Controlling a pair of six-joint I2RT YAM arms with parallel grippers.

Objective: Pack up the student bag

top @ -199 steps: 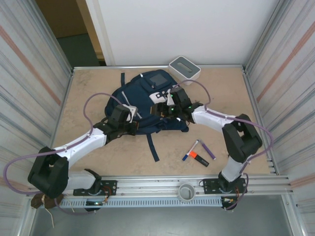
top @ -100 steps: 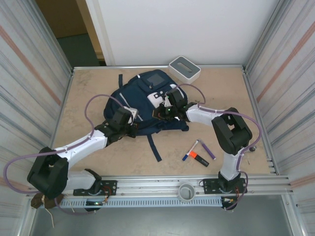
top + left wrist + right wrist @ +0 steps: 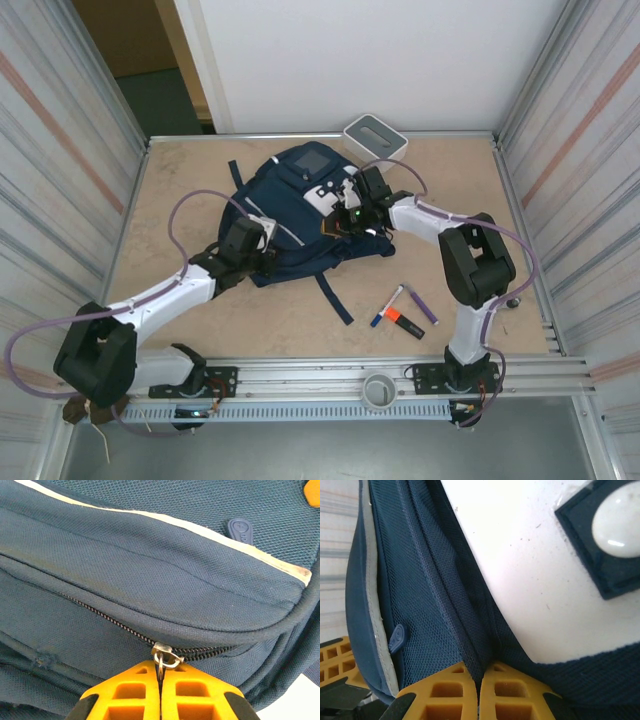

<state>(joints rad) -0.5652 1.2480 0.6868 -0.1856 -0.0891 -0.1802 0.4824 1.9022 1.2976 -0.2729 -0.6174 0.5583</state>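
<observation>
The student bag (image 3: 295, 205), a navy backpack with white patches, lies in the middle of the table. My left gripper (image 3: 266, 238) is at its near left side. In the left wrist view its orange fingers (image 3: 131, 685) are shut on the metal zipper pull (image 3: 163, 661) of a zipper that runs up to the left. My right gripper (image 3: 342, 222) is on the bag's right side, near a white patch (image 3: 540, 570). Its fingers (image 3: 507, 687) are shut on a fold of the bag's navy mesh fabric (image 3: 470, 645).
A white-grey box (image 3: 375, 136) stands at the back, just behind the bag. A blue-tipped marker (image 3: 388, 305), an orange highlighter (image 3: 404, 321) and a purple pen (image 3: 421, 301) lie near the front right. A loose strap (image 3: 335, 296) trails toward the front.
My right gripper has shut on the bag's fabric and drawn back to the right. The bag has shifted and turned with it, and its strap has swung right. The left gripper keeps its grip.
</observation>
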